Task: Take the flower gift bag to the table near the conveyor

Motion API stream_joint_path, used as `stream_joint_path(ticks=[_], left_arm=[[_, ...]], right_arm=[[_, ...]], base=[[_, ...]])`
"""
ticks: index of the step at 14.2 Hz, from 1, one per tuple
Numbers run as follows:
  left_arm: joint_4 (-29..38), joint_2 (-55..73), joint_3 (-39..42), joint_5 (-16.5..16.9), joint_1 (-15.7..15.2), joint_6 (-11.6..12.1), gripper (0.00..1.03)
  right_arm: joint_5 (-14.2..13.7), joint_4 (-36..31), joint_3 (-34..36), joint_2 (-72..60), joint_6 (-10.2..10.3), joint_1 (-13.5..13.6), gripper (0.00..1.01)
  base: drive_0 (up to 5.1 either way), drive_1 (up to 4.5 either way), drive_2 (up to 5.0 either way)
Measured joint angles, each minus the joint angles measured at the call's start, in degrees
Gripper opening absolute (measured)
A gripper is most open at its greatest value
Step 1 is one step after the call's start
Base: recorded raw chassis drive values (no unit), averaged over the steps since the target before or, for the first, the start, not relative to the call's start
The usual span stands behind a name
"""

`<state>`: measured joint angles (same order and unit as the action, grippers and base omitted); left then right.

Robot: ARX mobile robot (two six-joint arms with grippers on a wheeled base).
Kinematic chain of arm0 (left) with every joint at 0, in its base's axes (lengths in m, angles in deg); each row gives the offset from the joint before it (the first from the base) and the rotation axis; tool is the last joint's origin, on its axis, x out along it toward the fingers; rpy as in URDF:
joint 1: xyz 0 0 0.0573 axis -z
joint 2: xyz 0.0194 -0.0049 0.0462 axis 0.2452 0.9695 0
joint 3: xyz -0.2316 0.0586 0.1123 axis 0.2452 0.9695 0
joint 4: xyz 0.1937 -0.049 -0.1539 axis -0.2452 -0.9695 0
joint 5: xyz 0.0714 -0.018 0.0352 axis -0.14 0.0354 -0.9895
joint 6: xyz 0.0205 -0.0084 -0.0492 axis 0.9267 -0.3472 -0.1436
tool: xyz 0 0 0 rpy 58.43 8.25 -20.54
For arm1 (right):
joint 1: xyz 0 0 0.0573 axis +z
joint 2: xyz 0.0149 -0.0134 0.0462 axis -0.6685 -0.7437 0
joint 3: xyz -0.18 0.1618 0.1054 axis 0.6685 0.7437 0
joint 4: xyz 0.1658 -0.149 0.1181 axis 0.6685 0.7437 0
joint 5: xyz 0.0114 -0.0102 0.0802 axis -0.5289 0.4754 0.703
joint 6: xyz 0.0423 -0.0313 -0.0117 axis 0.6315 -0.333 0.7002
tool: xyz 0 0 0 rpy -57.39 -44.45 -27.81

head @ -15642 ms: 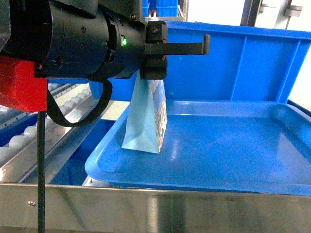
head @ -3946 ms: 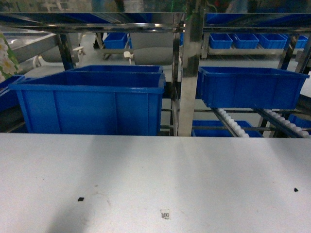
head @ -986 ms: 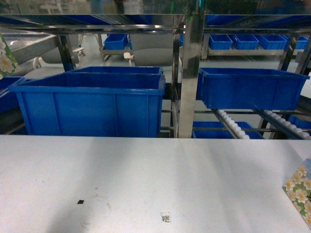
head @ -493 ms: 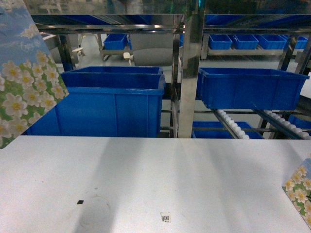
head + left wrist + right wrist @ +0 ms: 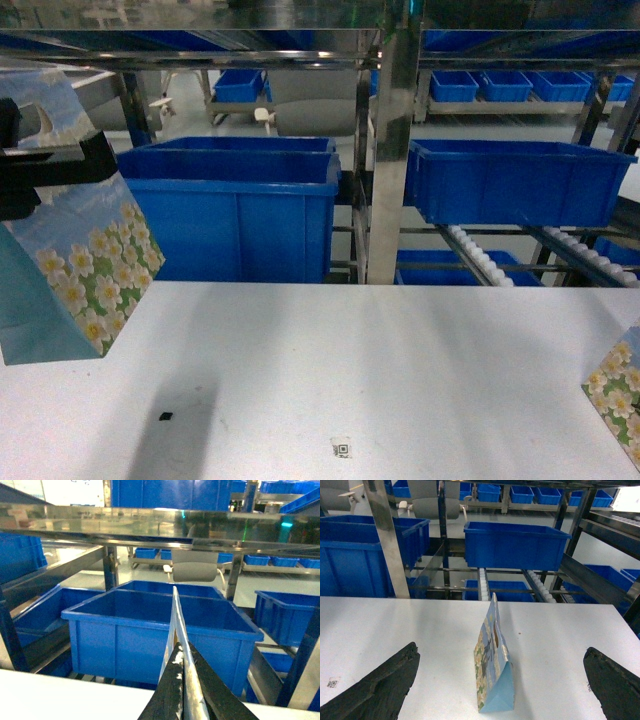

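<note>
The flower gift bag [image 5: 75, 250] hangs above the left edge of the table [image 5: 350, 370], pinched at its top by the left gripper [image 5: 181, 680]. Carrying step; next it needs lowering and release. The right gripper [image 5: 500, 680] hovers spread wide around a 2nd bag [image 5: 493, 662] standing on the table.

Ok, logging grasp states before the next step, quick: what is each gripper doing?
Left gripper: shut on the flower gift bag, pinching its top edge.
Right gripper: open, holding nothing; a second flower bag stands between its fingers.
</note>
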<state>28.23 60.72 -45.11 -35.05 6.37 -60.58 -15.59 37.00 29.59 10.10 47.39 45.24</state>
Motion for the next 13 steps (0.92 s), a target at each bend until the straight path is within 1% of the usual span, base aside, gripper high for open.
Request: stream_joint_path(ticks=[1, 2, 3, 5, 6, 9, 11, 12, 13], left_arm=[[2.3, 5.0, -0.2, -0.2, -1.3, -1.4, 0.02], [2.2, 8.9, -0.5, -0.2, -2.4, -2.9, 0.02], [2.0, 12.7, -0.5, 0.0, -3.3, -3.7, 0.02], [2.1, 16.7, 0.0, 0.5, -4.3, -5.9, 0.02], [2.1, 18.1, 0.5, 0.5, -4.2, -6.4, 0.02], [2.3, 20.2, 2.0, -0.4, -2.0, -7.9, 0.02], [3.0, 21.6, 3.3, -2.8, 0.0, -10.3, 0.02], [3.3, 22.0, 3.7, -3.3, 1.1, -10.8, 0.02], [2.7, 22.1, 4.8, -3.4, 2.4, -10.8, 0.02]], right_arm=[[0.0, 0.0, 0.0, 0.0, 0.0, 0.0, 0.98], [0.0, 0.0, 0.0, 0.0, 0.0, 0.0, 0.98], [0.0, 0.0, 0.0, 0.0, 0.0, 0.0, 0.98], [0.0, 0.0, 0.0, 0.0, 0.0, 0.0, 0.98], [0.0, 0.0, 0.0, 0.0, 0.0, 0.0, 0.98], [0.0, 0.0, 0.0, 0.0, 0.0, 0.0, 0.98], [0.0, 0.0, 0.0, 0.0, 0.0, 0.0, 0.98], [0.0, 0.0, 0.0, 0.0, 0.0, 0.0, 0.98], [0.0, 0.0, 0.0, 0.0, 0.0, 0.0, 0.98]], base=[[0.0, 0.0, 0.0], [0.0, 0.0, 0.0], [0.0, 0.0, 0.0], [0.0, 0.0, 0.0], [0.0, 0.0, 0.0], [0.0, 0.0, 0.0], [0.0, 0.0, 0.0], [0.0, 0.0, 0.0], [0.0, 0.0, 0.0]])
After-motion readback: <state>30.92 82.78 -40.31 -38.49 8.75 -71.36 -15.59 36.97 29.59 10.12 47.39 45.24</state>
